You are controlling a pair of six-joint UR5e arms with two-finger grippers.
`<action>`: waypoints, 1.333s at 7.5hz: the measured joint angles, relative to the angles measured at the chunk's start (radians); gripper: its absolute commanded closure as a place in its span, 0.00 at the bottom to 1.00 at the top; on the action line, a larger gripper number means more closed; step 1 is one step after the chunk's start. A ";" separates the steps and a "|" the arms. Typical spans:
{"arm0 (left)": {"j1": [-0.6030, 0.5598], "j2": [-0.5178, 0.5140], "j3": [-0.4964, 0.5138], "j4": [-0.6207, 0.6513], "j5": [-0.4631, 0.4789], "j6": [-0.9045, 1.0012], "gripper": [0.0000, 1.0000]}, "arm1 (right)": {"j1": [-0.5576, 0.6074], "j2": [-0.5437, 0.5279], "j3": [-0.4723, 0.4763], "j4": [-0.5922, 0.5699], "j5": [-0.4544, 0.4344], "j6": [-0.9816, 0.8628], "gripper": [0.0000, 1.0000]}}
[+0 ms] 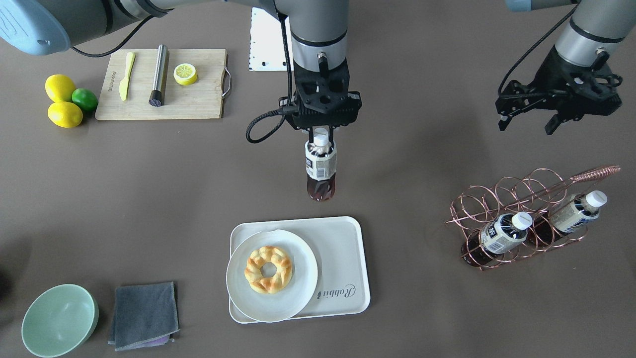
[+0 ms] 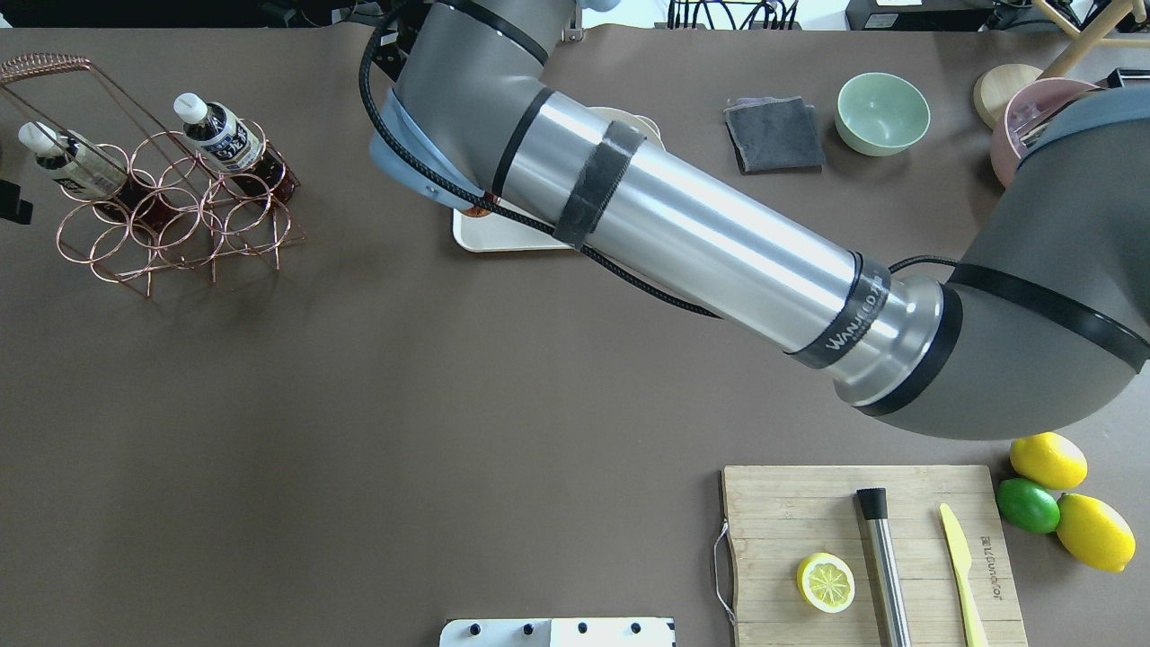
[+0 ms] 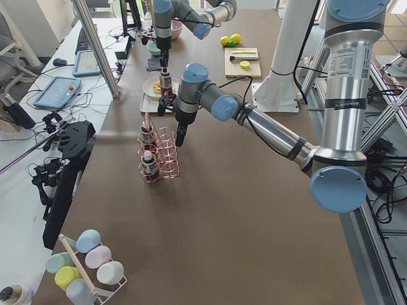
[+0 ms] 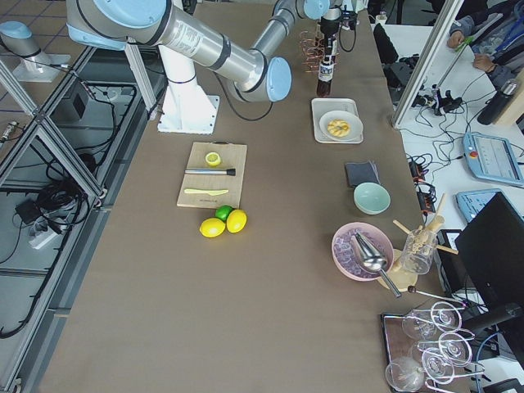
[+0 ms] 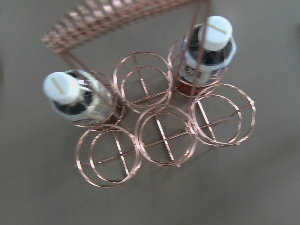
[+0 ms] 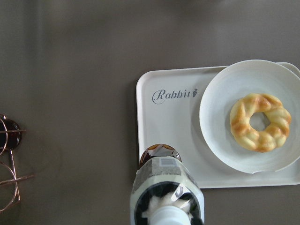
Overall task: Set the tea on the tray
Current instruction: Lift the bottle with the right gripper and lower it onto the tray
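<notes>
tea (image 1: 320, 169) is gripped at the cap by the closed right gripper (image 1: 322, 133), held upright just short of the tray (image 1: 348, 248) | left gripper (image 1: 526, 124) is held open | risk: tea may be toppled if set on the rim or against the plate (image 1: 298, 293)

The arm (image 2: 701, 243) is a shiny silver tube with grey bends and light blue caps (image 3: 337, 190). A black cable (image 2: 629, 274) runs along it.

Bright, even light casts a faint shadow beside the wire rack (image 5: 161, 137). In the left wrist view its handle is blurred.
</notes>
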 measured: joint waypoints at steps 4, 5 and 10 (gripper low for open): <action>-0.100 0.154 -0.005 -0.127 -0.002 0.000 0.04 | 0.040 0.119 -0.337 0.172 0.059 -0.038 1.00; -0.104 0.182 -0.004 -0.161 -0.005 0.000 0.04 | 0.041 0.124 -0.359 0.180 0.060 -0.038 1.00; -0.141 0.242 -0.002 -0.231 -0.066 0.001 0.04 | 0.045 0.126 -0.449 0.260 0.059 -0.041 0.02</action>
